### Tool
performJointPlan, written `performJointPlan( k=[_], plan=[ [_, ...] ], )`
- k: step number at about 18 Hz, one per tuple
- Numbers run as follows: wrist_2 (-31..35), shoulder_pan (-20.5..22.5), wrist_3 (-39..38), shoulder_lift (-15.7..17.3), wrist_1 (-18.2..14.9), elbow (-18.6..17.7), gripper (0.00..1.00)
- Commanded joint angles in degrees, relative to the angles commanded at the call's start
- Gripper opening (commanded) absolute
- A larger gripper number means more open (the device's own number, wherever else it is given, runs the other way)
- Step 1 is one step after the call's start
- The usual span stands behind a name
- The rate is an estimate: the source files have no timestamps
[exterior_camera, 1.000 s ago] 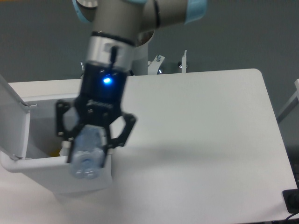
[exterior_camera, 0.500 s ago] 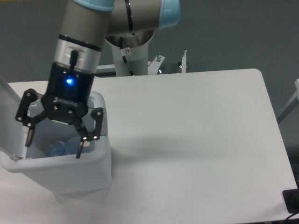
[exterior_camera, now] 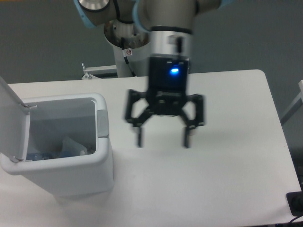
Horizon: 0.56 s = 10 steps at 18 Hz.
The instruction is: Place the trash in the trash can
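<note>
The white trash can (exterior_camera: 102, 163) stands at the table's left with its hinged lid (exterior_camera: 12, 120) swung open. Inside it lie both pieces of trash, the crumpled white wrapper (exterior_camera: 73, 145) and the clear bottle (exterior_camera: 40, 155), which is partly hidden by the front rim. My gripper (exterior_camera: 163, 140) hangs open and empty above the middle of the table, well to the right of the can. Its image is slightly blurred.
A grey latch (exterior_camera: 102, 124) sits on the can's right rim. The white table (exterior_camera: 227, 165) runs to its right edge near a metal frame (exterior_camera: 293, 106). The arm's base (exterior_camera: 128, 52) stands behind the table.
The gripper let the bottle go into the can, then left the can and swung right to above the table's middle, still open.
</note>
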Motion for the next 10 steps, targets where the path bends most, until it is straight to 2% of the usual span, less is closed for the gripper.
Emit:
performJointPlan(
  k=[1,3,5,8,10],
  plan=[
    [6.0,-0.3,4.0,-0.2,-1.8,0.5,1.0],
    [11.0,-0.5,9.6,-0.9,-2.9,0.1,1.0],
    [13.7,-1.1,15.5,-1.0,-4.6,0.0,1.0],
    [15.4,-1.1,24.0,-0.7,-11.0,0.8,1.0],
    [15.4,-1.1,25.6,-0.8,-11.6,1.6,1.0]
  ],
)
